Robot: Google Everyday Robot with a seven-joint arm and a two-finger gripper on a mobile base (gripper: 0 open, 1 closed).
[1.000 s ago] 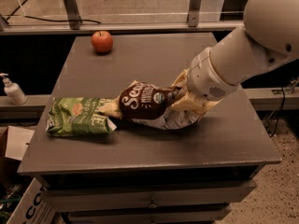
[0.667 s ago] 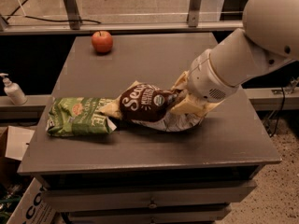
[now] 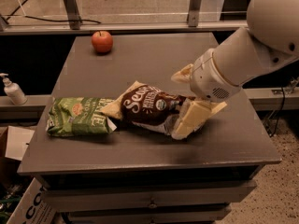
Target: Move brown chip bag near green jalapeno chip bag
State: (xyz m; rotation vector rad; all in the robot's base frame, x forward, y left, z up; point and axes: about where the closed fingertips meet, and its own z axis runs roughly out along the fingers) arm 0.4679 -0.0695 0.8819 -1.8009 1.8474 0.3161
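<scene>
The brown bag (image 3: 148, 107), crinkled, dark-centred with pale tan ends and white script, lies mid-frame on the table (image 3: 224, 143), its left tip touching the green bag (image 3: 79, 116), while the gripper (image 3: 181, 104) sits open at its right end, the white arm (image 3: 243, 55) slanting down from the upper right.

On the brown chip bag (image 3: 147, 107), mid-frame, white script begins "Se"; I cannot read the rest. The green jalapeno chip bag (image 3: 79, 116), at left, shows white block letters ending "LE". My claw (image 3: 178, 105) sits at the brown bag's right end.
</scene>
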